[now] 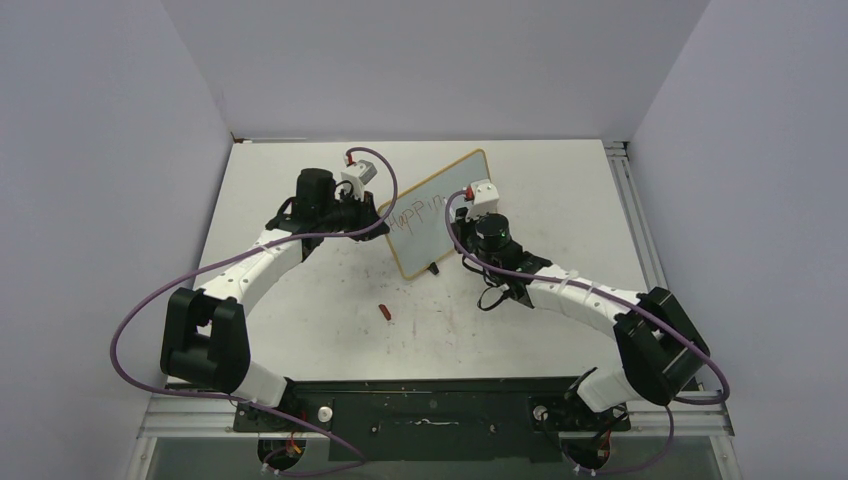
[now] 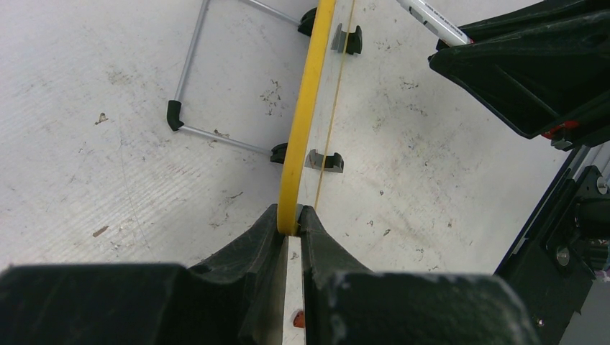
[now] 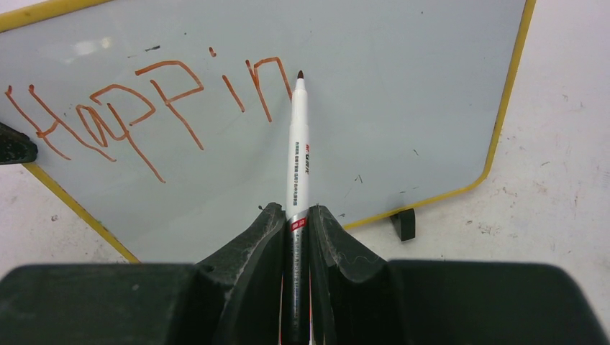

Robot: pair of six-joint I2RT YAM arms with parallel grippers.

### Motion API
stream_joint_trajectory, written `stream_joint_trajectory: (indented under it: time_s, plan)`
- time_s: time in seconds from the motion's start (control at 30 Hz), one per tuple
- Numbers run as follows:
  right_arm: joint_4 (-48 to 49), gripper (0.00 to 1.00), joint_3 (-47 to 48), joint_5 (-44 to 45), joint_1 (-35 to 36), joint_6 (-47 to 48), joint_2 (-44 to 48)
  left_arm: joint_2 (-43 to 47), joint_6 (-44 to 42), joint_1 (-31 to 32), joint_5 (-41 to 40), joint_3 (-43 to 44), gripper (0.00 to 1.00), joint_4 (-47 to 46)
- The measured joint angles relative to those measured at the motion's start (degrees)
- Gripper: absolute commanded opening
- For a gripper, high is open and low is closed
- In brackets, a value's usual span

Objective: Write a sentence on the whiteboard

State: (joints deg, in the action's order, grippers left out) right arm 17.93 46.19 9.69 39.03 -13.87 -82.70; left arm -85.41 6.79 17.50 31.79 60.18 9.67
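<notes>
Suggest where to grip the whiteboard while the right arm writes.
Pinch the whiteboard by its yellow frame, edge-on at the short end, as the left gripper does: the rim is thin, and this leaves the face free for the marker.

Top of whiteboard [image 3: 403, 108] cut off — marker [image 3: 297, 158] tail hidden
</notes>
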Motion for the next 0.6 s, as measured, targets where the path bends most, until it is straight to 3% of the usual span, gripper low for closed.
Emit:
stream_joint_trajectory:
  time_s: [0.6]
  plan:
    - [0.42,0.05,0.20,0.02,-0.37,0.00,-1.97,0.11,0.00,0.00,-0.09,0.00,0.00,0.11]
